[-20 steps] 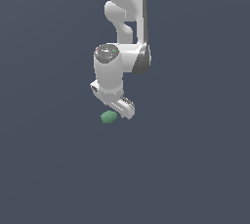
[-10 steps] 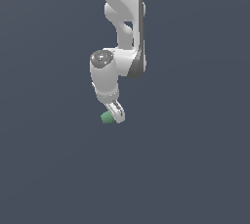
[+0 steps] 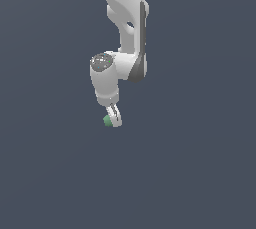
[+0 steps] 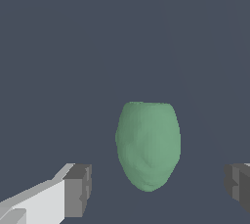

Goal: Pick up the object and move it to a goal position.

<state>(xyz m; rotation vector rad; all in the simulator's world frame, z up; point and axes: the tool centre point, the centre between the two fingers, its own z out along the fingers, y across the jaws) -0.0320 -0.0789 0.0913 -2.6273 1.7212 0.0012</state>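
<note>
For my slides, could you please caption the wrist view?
Open gripper straddling the green object, fingertips apart from it on either side.

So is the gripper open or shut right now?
Open. In the wrist view the gripper has its two fingertips spread wide, with a clear gap on each side of the green lump between them.

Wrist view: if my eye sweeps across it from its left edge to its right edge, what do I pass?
A grey finger pad on its white finger, then open background, then the green lump, then more open background, then the other grey finger pad at the edge. The gripper stands open around the lump, touching it on neither side.
</note>
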